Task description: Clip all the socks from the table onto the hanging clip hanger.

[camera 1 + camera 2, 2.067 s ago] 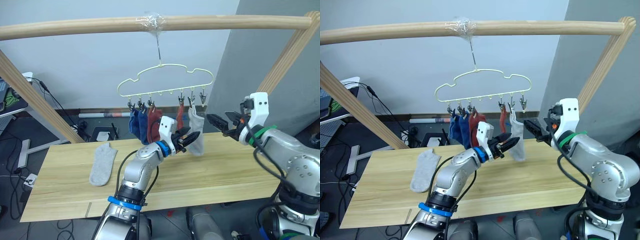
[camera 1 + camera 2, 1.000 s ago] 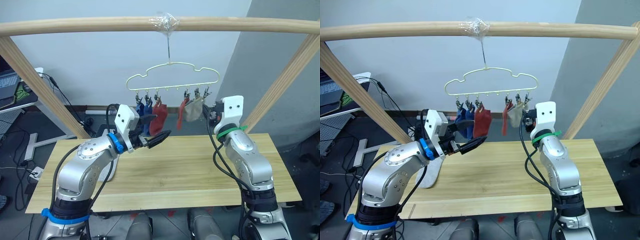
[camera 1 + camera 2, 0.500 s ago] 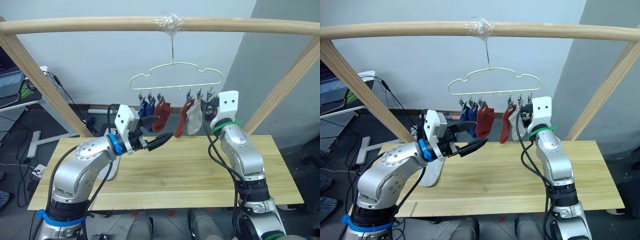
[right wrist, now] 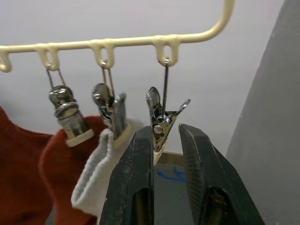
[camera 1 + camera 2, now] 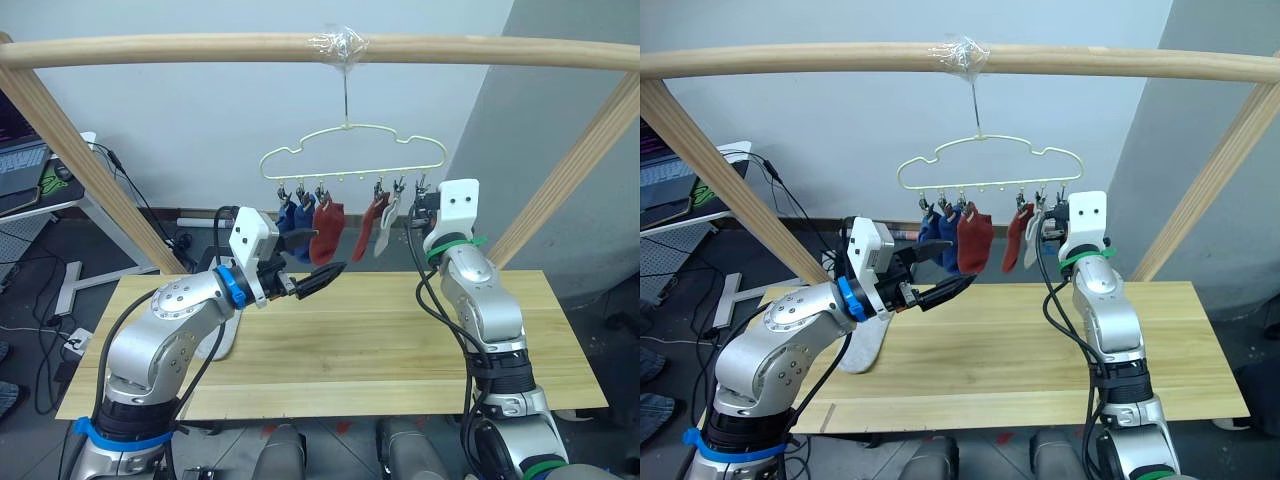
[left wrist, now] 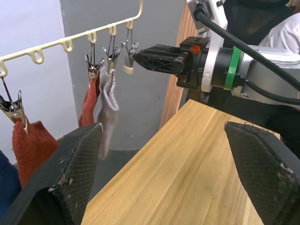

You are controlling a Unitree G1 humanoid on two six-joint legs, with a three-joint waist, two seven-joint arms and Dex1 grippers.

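At about nine o'clock on the counter point(image 5: 400, 340) we see one light grey sock point(image 5: 868, 348) lying flat, partly hidden behind our left arm. Just right of it, our left claw point(image 5: 322, 277) hovers above the counter with its fingers spread wide and nothing between them. Up at twelve o'clock the clip hanger point(image 5: 352, 155) hangs by its hook from the wooden pole point(image 5: 200, 48). Along its bar, from left to right, hang two blue socks point(image 5: 292, 218), a rust red sock point(image 5: 326, 232), a second rust red sock point(image 5: 370, 226) and a light grey sock point(image 4: 96, 180). At the bar's right end, near two o'clock, hangs the last clip point(image 4: 161, 123), which carries no sock. Our right claw point(image 4: 164, 154) is raised to it, fingers narrowly parted on either side of the clip's lower end, just beside the hung grey sock.
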